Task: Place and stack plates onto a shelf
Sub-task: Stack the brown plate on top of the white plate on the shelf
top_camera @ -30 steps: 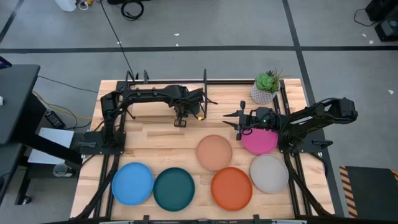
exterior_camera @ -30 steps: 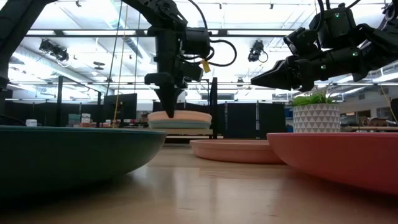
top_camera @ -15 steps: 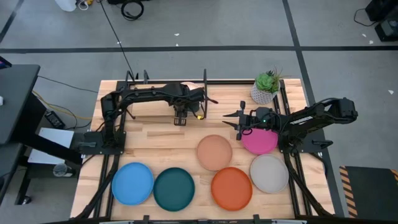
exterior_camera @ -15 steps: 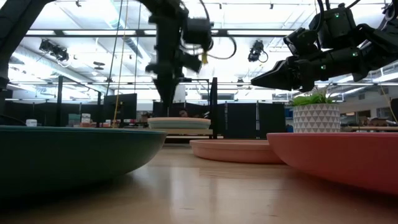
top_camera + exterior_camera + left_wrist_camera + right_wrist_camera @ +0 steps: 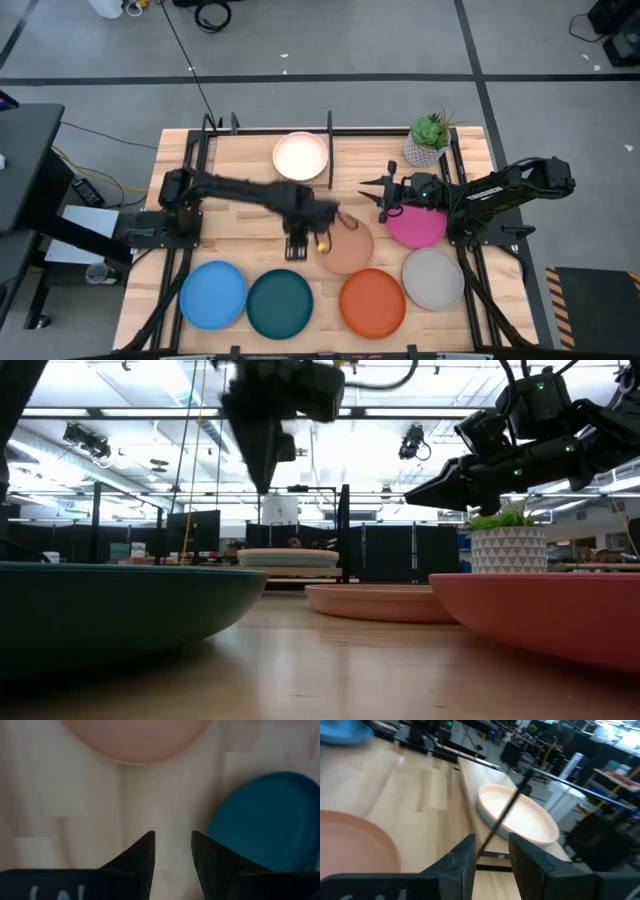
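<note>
On the shelf (image 5: pixel 330 125), at the table's far edge, lies a cream-white plate (image 5: pixel 300 157), seen on top of a low stack (image 5: pixel 288 559) in the low view. The peach plate (image 5: pixel 350 250), magenta plate (image 5: pixel 420 228), grey plate (image 5: pixel 433 278), orange plate (image 5: pixel 372 302), dark teal plate (image 5: pixel 280 303) and bright blue plate (image 5: pixel 213 294) lie flat on the table. My left gripper (image 5: pixel 296 252) hangs open above the bare wood, between the peach plate (image 5: pixel 135 740) and the dark teal plate (image 5: pixel 265 815). Nothing is between its fingers. My right gripper (image 5: pixel 378 195) stands open and level beside the magenta plate, pointing toward the table's left.
A small potted plant (image 5: pixel 428 140) stands at the far right corner. A thin black shelf rod (image 5: pixel 505 820) crosses the right wrist view in front of the cream plate (image 5: pixel 517 817). Bare wood shows between the shelf and the row of plates.
My left gripper has come up off the cream-white plate on the shelf. It has then swung toward the table's near edge and now hangs just left of the peach plate. The cream plate has stayed on the stack and is now uncovered from above.
</note>
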{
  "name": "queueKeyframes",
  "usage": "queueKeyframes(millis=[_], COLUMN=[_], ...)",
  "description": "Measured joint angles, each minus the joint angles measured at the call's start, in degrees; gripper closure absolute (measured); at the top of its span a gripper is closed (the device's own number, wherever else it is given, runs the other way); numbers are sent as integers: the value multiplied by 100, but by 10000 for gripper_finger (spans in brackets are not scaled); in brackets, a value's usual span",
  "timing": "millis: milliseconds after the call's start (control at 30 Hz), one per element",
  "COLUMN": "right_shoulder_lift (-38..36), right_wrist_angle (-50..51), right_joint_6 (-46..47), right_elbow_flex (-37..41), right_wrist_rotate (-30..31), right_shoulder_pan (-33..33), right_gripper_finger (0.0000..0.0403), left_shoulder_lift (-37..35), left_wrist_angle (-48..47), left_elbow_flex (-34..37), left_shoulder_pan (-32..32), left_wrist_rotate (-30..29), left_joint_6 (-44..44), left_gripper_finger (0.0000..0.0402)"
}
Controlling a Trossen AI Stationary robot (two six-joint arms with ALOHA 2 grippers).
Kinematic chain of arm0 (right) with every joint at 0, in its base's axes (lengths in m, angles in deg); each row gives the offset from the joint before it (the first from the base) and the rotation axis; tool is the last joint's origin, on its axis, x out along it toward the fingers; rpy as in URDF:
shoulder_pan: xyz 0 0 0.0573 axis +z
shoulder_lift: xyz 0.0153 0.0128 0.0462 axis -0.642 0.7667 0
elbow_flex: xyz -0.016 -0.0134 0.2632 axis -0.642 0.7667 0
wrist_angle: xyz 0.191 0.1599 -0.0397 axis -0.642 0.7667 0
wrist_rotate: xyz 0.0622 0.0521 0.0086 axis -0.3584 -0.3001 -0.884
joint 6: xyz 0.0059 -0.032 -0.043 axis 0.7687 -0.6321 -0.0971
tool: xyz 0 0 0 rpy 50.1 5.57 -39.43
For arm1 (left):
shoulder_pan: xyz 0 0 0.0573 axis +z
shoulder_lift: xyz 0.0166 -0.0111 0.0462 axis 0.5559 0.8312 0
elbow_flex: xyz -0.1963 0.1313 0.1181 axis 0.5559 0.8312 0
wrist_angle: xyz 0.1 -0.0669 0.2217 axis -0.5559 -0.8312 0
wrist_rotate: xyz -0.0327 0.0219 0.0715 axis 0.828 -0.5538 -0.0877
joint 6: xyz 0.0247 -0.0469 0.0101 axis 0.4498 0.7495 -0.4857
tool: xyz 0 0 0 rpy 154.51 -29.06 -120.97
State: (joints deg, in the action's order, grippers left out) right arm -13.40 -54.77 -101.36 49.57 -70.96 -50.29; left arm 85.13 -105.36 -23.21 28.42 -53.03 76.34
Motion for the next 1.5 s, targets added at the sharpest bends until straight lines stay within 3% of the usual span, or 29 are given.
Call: queueKeyframes(millis=[233,300,400,467,700,900,1033,1167,1300,1500], right_shoulder_lift=[0,0,0,0,0,0,0,0,0,0], right_wrist_angle=[-201,-267,-379,-431,-461,-424,-415,-397,-387,-336], right_joint_6=[-177,-230,-292,-307,-310,-306,-285,-264,-190,-174], right_elbow_flex=[0,0,0,0,0,0,0,0,0,0], right_wrist_rotate=[78,69,-87,-244,-519,-521,-523,-523,-546,-564], right_shoulder_pan=[-99,-149,-230,-288,-420,-444,-444,-442,-442,-442], right_gripper_finger=[282,282,282,282,282,282,282,282,282,282], left_shoulder_lift=[0,0,0,0,198,566,748,850,920,856], left_wrist_angle=[826,1148,1496,1749,2874,3010,2990,3020,3022,2806], left_elbow_flex=[362,475,661,784,1181,1186,1188,1186,1186,1165], left_shoulder_pan=[-653,-750,-832,-827,-580,-546,-542,-543,-546,-539], left_wrist_rotate=[-31,-439,-1112,-1262,-1226,-1123,-697,-717,-758,-758], left_joint_6=[840,818,424,83,-978,-2020,-2305,-2482,-2737,-2739], left_gripper_finger=[269,269,269,269,269,269,269,272,294,383])
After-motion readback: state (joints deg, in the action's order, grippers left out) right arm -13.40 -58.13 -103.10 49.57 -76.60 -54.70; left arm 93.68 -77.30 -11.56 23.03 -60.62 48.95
